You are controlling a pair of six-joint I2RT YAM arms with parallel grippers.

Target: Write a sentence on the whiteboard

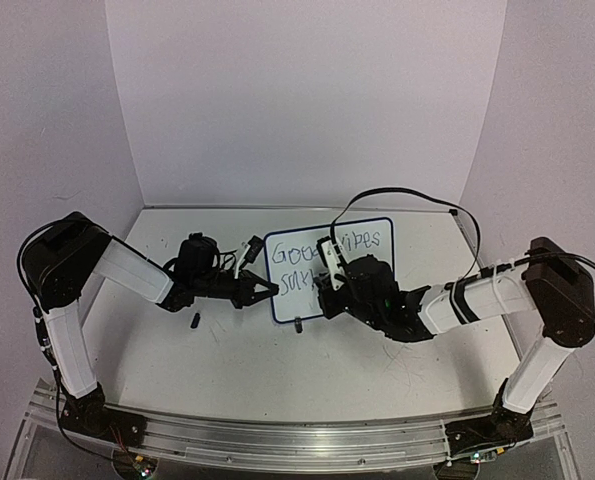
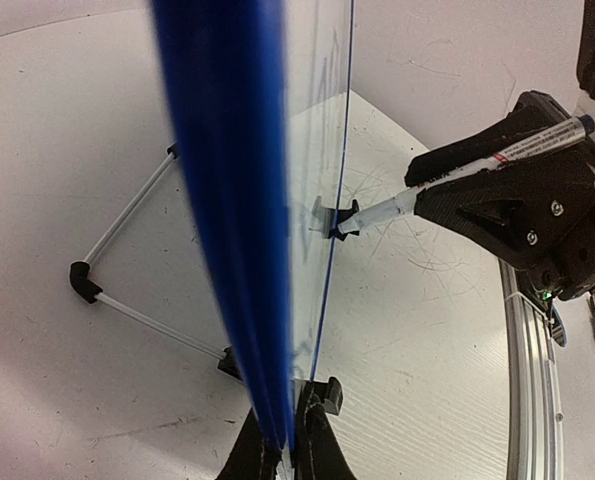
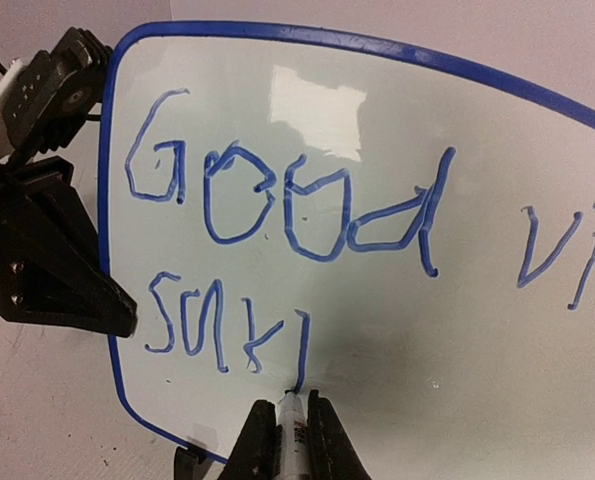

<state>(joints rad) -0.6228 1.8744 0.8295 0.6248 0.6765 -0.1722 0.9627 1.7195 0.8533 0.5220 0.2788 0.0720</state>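
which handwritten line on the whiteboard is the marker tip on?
The lower blue scrawled line: the white marker in the right gripper touches its last stroke's foot. The upper "Good vi" line sits clear above.

Glossy whiteboard [image 3: 397, 320] with smooth blue frame [image 3: 277, 33]; matt, scratched grey-white tabletop [image 1: 277, 370].

Scratched white tabletop [image 1: 277, 370], small black piece [image 1: 195, 321] lying on it, aluminium rail [image 1: 277, 440] along near edge
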